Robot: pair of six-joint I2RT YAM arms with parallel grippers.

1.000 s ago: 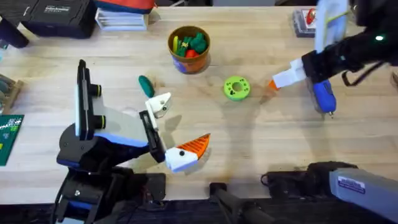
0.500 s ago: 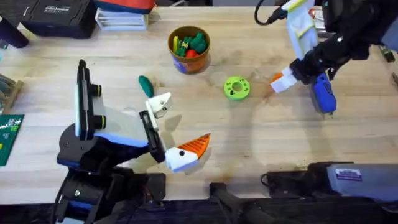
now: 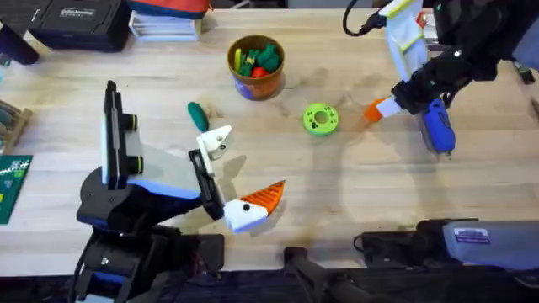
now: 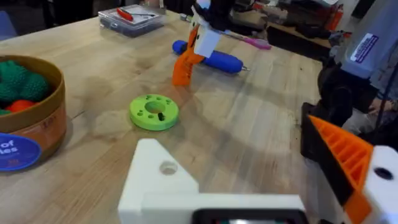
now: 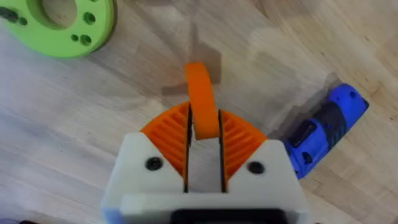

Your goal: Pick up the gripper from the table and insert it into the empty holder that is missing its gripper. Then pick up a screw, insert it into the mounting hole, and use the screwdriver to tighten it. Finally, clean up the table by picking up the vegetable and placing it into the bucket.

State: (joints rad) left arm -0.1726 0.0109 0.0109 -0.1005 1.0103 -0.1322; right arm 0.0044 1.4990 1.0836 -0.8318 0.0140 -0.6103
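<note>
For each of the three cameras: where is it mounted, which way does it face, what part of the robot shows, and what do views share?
Overhead: above the arm bases, looking down and forward; shows both arms, the bucket and the vegetable.
Left wrist: on the left arm, looking across the table; shows its holder missing its tip.
Right wrist: on the right arm, looking down; the right gripper clamps the orange gripper.
Shared: the green disc and the screwdriver appear in all three.
</note>
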